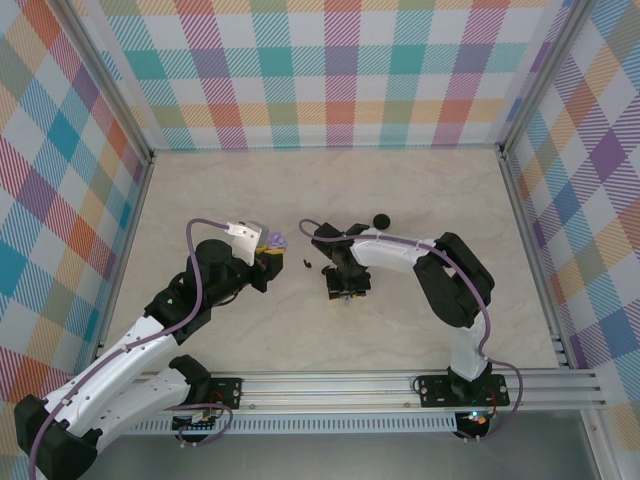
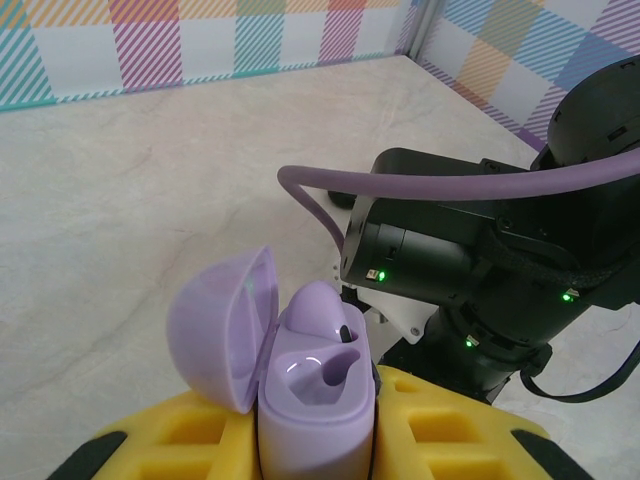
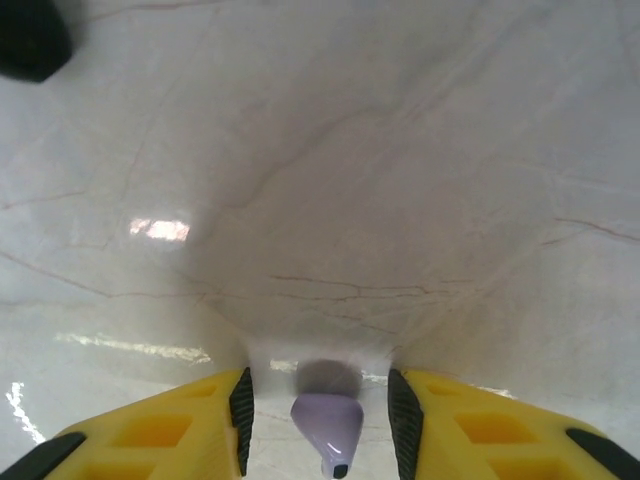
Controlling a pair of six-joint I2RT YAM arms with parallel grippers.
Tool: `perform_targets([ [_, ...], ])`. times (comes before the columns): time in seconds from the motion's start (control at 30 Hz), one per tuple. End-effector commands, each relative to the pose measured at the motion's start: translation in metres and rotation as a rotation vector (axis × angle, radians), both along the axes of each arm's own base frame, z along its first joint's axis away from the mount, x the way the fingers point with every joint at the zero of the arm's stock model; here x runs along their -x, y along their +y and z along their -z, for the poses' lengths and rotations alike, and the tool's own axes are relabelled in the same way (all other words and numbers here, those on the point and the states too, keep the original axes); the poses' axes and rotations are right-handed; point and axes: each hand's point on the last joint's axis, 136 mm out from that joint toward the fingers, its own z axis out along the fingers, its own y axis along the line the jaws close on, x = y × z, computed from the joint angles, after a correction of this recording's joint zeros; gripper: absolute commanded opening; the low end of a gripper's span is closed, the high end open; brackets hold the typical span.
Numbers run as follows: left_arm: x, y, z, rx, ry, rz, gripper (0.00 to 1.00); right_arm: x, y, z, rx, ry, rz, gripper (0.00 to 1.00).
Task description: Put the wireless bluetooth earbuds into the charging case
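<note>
Lavender case (image 2: pixel 310 415) and earbud (image 3: pixel 327 425), pastel plaid walls (image 1: pixel 340 70)

The bottom edge cuts off the left fingers (image 2: pixel 450 440) and the base of the case (image 2: pixel 315 420) between them. The socket hides the seated earbud's (image 2: pixel 320 310) lower part. The bottom edge also cuts off the right fingers (image 3: pixel 170 430). A black object (image 3: pixel 30 35) ahead-left of them is cropped and unidentifiable. A speck (image 1: pixel 305 264) near the left fingers is too small to identify.

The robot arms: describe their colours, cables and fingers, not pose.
The left arm and right arm have white links and black joints. A purple cable runs along each. Fingers are yellow with black inner pads. Green lights dot the right arm's housing.
</note>
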Motion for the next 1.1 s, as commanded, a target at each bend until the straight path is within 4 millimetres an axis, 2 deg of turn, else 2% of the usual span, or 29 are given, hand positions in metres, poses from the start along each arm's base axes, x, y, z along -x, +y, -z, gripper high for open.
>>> perform_targets([
  [0.0, 0.002, -0.002, 0.002, 0.009, 0.011, 0.01, 0.26, 0.003, -0.007, 0.01, 0.027, 0.006, 0.102, 0.41],
  [0.43, -0.001, -0.004, 0.006, 0.003, 0.022, 0.012, 0.26, 0.018, -0.003, 0.015, 0.082, 0.018, 0.085, 0.36],
  [0.87, 0.001, -0.002, 0.006, 0.006, 0.015, 0.004, 0.26, 0.02, -0.004, 0.012, 0.099, 0.013, 0.086, 0.33],
  [1.07, 0.001, -0.001, 0.008, 0.001, 0.018, 0.003, 0.26, 0.021, -0.004, 0.013, 0.096, 0.014, 0.078, 0.24],
])
